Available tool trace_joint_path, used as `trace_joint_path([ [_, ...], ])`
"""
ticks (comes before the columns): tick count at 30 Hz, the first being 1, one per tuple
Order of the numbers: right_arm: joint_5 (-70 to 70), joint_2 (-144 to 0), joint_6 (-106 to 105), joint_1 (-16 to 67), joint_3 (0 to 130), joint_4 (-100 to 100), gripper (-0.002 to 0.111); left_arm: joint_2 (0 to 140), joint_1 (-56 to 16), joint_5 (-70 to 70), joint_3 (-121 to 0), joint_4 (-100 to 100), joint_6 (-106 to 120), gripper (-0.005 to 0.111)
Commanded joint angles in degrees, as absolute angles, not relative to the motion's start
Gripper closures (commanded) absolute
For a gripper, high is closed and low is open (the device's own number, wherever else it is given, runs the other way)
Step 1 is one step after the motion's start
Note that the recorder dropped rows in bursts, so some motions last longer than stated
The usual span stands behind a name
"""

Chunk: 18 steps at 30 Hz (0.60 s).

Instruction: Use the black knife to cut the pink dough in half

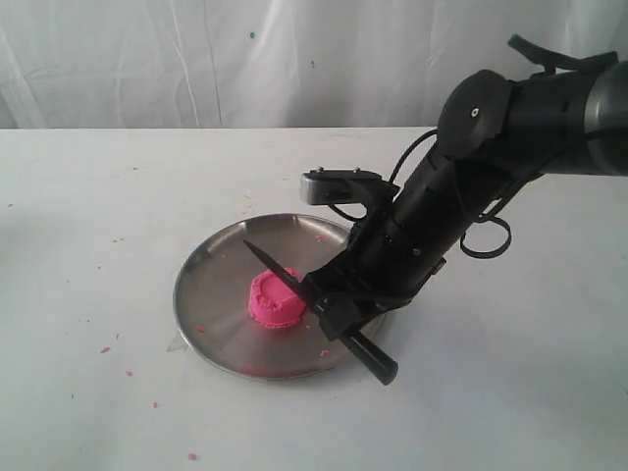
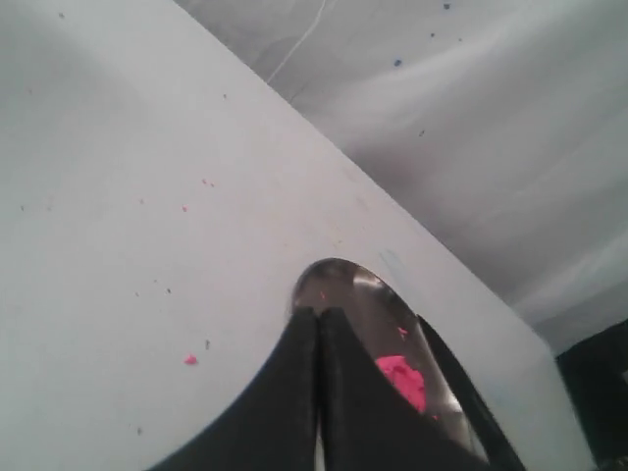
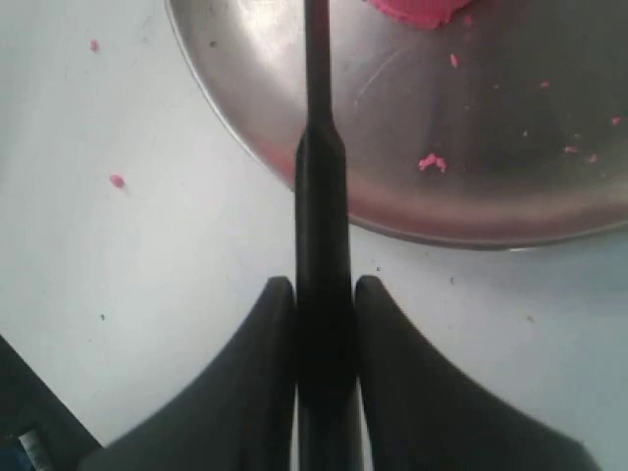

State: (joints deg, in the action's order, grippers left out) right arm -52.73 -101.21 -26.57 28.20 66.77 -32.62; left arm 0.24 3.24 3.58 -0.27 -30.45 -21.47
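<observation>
The pink dough [image 1: 273, 300] sits as one round scalloped lump near the middle of the steel plate [image 1: 211, 280]. My right gripper [image 1: 334, 309] is shut on the handle of the black knife [image 1: 277, 264], just over the plate's near right rim. The blade slants across the top of the dough, its tip pointing to the far left. In the right wrist view the knife [image 3: 322, 196] runs out between the fingers [image 3: 265, 334] over the plate [image 3: 491, 118], with the dough [image 3: 412, 10] at the frame's edge. My left gripper [image 2: 316, 314] is shut and empty, away from the plate [image 2: 358, 289] and dough [image 2: 400, 378].
Tiny pink crumbs [image 1: 104, 349] lie scattered on the white table [image 1: 88, 196] and on the plate. A white curtain [image 1: 196, 59] hangs behind the table's far edge. The left arm does not show in the exterior view.
</observation>
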Motion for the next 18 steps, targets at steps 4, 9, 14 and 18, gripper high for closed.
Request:
trace_joint_path([
  [4,-53.4,-101.9,-27.3,26.3,69.7,-32.6,0.108,0.0,3.3,16.9,-10.6,-36.0,-11.1,0.107],
  [9,-54.9,-101.9,-27.9,26.2,70.2,-32.7,0.108,3.6,3.3,28.8,-21.8,-36.2,-5.2,0.107],
  [14,-55.1,-101.9,-28.3,26.2,70.2,-32.7,0.108,14.5,3.3,39.5,-30.0,-36.1,2.2,0.107],
  [18,-55.1,-101.9,-28.2,26.2,70.2,-32.9,0.108,23.6,3.3,39.6,-35.6,-36.1,5.2,0.107],
])
